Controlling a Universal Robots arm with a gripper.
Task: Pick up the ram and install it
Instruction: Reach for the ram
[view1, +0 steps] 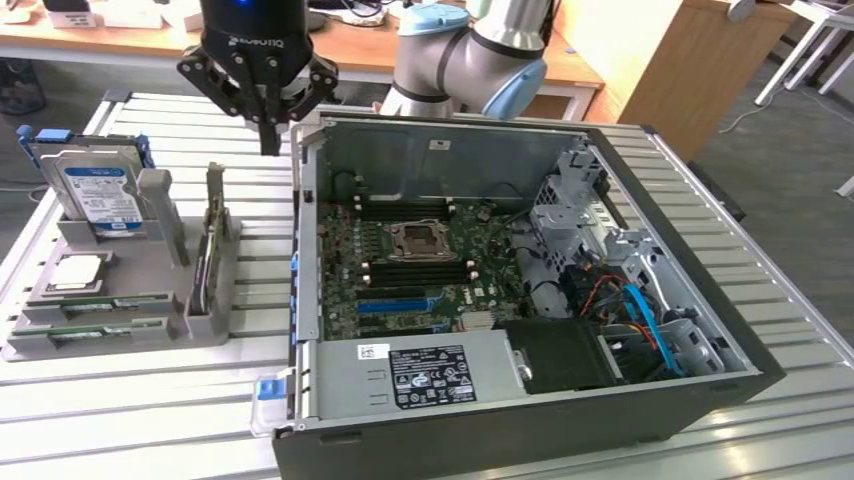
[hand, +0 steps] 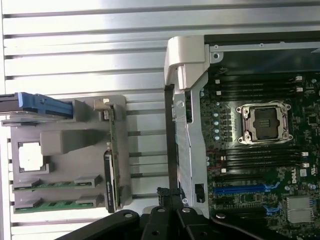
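A slatted metal desk (view1: 134, 410) carries an open computer case (view1: 561, 410), with wooden furniture (view1: 667, 70) behind. At the exterior view's upper left the pincer (view1: 272, 145) hangs pinched together, empty. The ram (view1: 110, 304) lies in a grey holder (view1: 207, 320), lower left.

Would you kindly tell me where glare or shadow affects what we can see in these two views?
Exterior view: the light is even with no strong glare, and only the case is dim inside around the cables. Wrist view: the table and the case's pale rim glare almost white, while the gripper reads as a dark shape.
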